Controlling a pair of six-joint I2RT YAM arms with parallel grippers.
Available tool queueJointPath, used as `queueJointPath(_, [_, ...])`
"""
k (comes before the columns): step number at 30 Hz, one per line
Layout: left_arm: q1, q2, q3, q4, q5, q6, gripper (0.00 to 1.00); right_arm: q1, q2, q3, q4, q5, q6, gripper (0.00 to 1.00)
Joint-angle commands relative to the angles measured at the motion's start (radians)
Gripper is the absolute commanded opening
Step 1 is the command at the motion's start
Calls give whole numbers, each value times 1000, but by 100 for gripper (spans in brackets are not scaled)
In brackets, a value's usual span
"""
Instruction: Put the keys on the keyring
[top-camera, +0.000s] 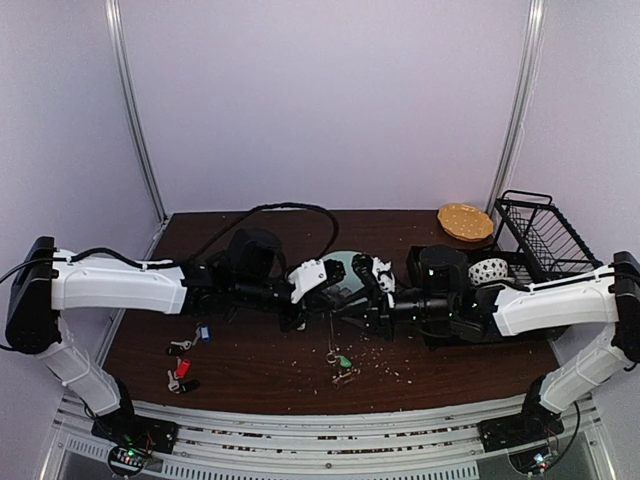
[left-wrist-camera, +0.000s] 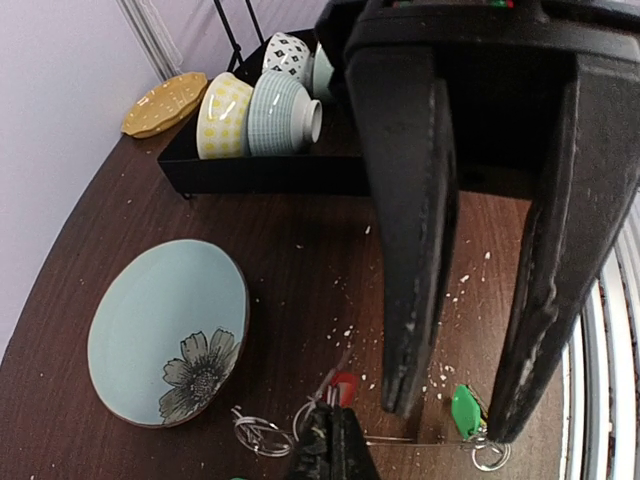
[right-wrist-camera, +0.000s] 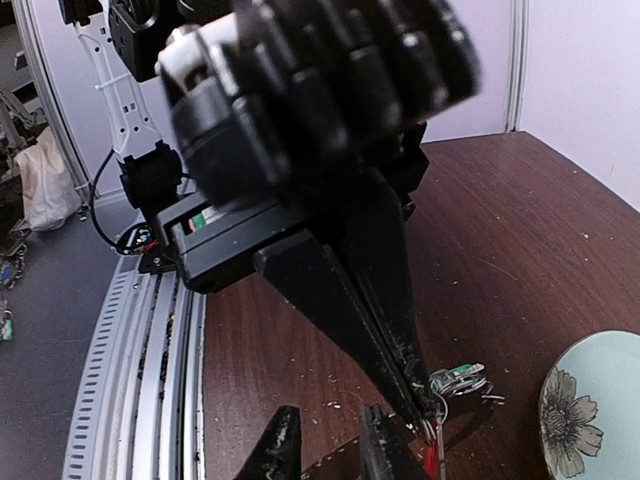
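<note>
My left gripper (top-camera: 333, 303) (left-wrist-camera: 335, 445) (right-wrist-camera: 425, 408) is shut over the table's middle. It pinches the thin grey keyring (left-wrist-camera: 430, 439) (top-camera: 330, 335) right beside a red-tagged key (left-wrist-camera: 343, 385) (right-wrist-camera: 431, 462). The wire runs from its tips to a green-tagged key (left-wrist-camera: 465, 410) (top-camera: 343, 360) lying on the table. My right gripper (top-camera: 352, 312) (right-wrist-camera: 335, 450) is open, and its fingers (left-wrist-camera: 410, 250) are beside the wire without gripping. A blue-tagged key (top-camera: 203, 333) and another red-tagged key (top-camera: 178, 378) lie at the front left. Small split rings (left-wrist-camera: 255, 435) are by the green tag.
A pale green flower plate (left-wrist-camera: 165, 330) (right-wrist-camera: 590, 410) (top-camera: 345, 265) lies just behind the grippers. A black tray with bowls (left-wrist-camera: 260, 170) stands to the right, with a wire dish rack (top-camera: 545, 235) and a yellow plate (top-camera: 465, 222) at the back right. Crumbs dot the brown table.
</note>
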Motion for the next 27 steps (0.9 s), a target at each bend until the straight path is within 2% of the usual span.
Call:
queueJointPath(1, [-3,-17,12,-2,-33,37,0,-75,-28,-2,-16,-156,-3,26])
queueJointPath(6, [-3,-34,34,-45,-45,59,0,-111,12,31,-61,-169,-77,25])
queueJointPath(9, [-3,-44,35,-49,-48,66,0,-111,70,88,-110,-171,-116,15])
queueJointPath(10, [-4,-47,32,-44,-47,65,0,-111,77,87,-107,-172,-125,14])
queueJointPath(15, [-3,-53,12,-21,-38,57,0,-113,82,38,15,-178,-112,16])
queueJointPath(21, [-3,-53,7,-4,-39,55,0,-110,125,59,44,-192,-105,9])
queueJointPath(27, [-4,-58,0,1,-34,57,0,-108,163,66,96,-202,-77,9])
